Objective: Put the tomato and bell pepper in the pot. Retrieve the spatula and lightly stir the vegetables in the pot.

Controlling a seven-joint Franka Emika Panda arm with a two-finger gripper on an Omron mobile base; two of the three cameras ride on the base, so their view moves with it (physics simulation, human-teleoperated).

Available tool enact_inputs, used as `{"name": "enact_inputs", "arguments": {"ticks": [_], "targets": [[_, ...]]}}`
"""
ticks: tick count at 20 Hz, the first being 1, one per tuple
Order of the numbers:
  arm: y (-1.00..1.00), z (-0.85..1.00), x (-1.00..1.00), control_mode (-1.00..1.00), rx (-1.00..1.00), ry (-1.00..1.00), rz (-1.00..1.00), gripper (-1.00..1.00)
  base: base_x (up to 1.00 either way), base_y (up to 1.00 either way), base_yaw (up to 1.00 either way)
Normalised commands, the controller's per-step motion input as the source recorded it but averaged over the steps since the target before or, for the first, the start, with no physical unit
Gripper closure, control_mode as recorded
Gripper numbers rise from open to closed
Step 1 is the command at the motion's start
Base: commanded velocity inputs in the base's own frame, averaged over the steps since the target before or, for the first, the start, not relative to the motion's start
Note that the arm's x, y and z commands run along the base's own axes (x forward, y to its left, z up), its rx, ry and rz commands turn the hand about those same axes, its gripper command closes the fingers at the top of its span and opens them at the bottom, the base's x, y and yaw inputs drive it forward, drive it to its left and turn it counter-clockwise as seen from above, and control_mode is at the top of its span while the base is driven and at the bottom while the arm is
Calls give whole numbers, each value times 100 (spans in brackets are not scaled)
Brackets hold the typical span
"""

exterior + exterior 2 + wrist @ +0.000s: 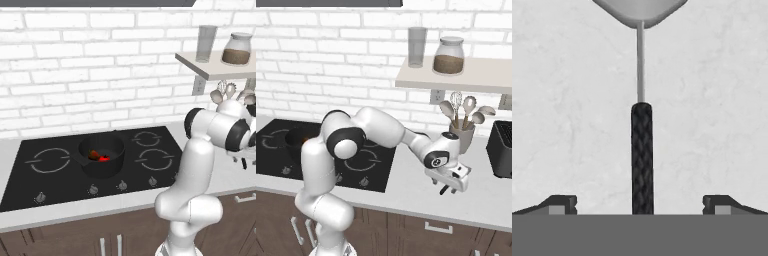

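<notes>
With tomato (pixel 103 158) and bell pepper (pixel 93 154) in the pot (pixel 101 154), the wide-open gripper (pixel 640 204) straddles the spatula (pixel 641 150) apparently lying on the counter (pixel 567 115); closing early could pinch air.

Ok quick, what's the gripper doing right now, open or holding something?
Gripper: open, jaws spread wide either side of the spatula handle on the counter, not gripping it.

Black cooktop (pixel 50 185) sits in a pale counter (pixel 416 192), brick wall behind. Shelf (pixel 476 80) has a tall glass (pixel 417 46) and a jar (pixel 449 55); utensil crock (pixel 462 136) underneath, toaster (pixel 502 150) beside it.
</notes>
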Motion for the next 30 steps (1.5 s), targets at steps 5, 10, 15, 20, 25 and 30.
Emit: {"name": "enact_inputs", "arguments": {"ticks": [5,10,15,20,25,30], "targets": [[16,-8,0,-100,0,0,-5,-100,0,0,0],[0,-4,0,-100,0,0,-8,-100,0,0,0],[0,-9,0,-100,0,0,-8,-100,0,0,0],[0,-12,0,-100,0,0,-5,-100,0,0,0],[0,-20,6,-100,1,0,-3,-100,0,0,0],[0,-15,3,-100,2,0,0,100,0,0,0]]}}
